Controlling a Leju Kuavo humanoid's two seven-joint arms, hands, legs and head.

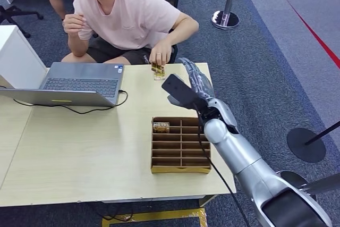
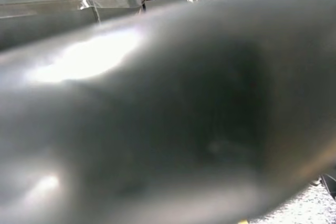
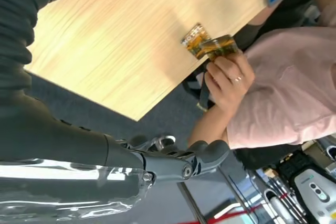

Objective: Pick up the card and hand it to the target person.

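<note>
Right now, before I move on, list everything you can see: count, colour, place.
Table: one, light wood, in front of the robot.
Laptop: one, grey, open, far left of the table.
Cable: one, black, beside the laptop.
Slotted box: one, brown, near right of the table.
Card in box: one, gold and brown, far-left slot.
Cards: gold, under the person's hand at the far edge; count unclear.
Person: one, pink shirt, behind the table.
Post bases: three, on grey carpet.
Right hand: dark fingers spread, holding nothing, above the table's far right.

Head high, downward; right wrist shares table (image 1: 80, 147).
</note>
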